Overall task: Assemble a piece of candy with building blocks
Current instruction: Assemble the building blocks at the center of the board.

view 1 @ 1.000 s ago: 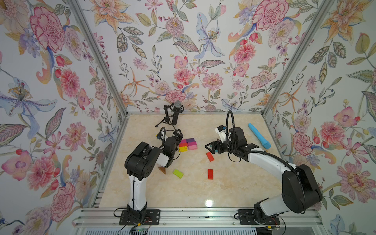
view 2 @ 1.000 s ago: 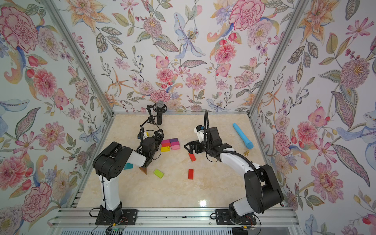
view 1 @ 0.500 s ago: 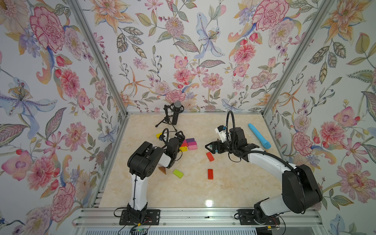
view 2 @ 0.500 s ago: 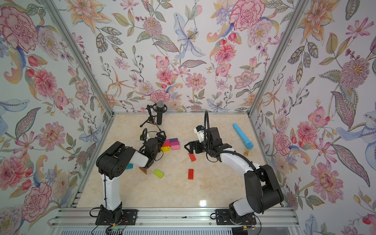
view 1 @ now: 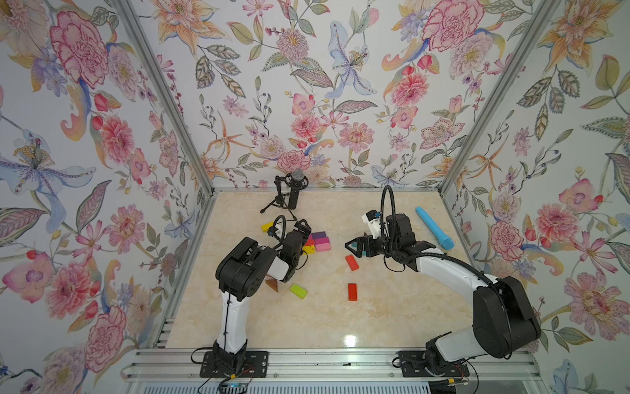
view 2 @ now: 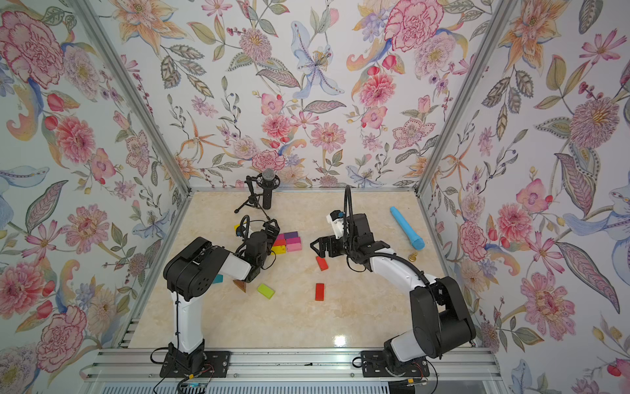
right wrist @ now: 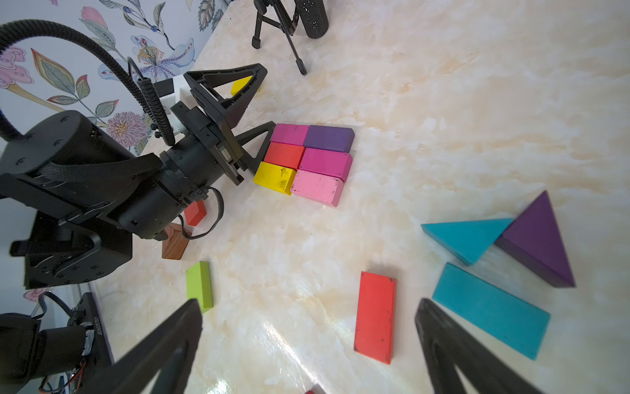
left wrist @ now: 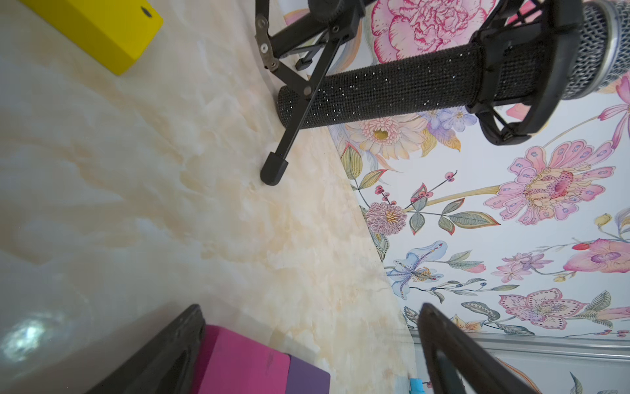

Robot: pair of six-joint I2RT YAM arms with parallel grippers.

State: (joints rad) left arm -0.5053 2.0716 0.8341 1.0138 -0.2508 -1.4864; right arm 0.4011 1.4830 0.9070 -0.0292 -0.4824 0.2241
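The left gripper (right wrist: 267,97) has slid forward along the six-block rectangle (right wrist: 306,160), jaws wide and empty, one finger (right wrist: 257,143) touching its edge. The right gripper (right wrist: 308,303), also open, hasn't moved; the triangles (right wrist: 467,238) beside it probably come next.

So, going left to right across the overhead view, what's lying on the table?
Brown wooden triangular block, lime-green rectangular brick, pale-pink rectangular brick, red rectangular brick nearest the front, long light-blue rounded stick.
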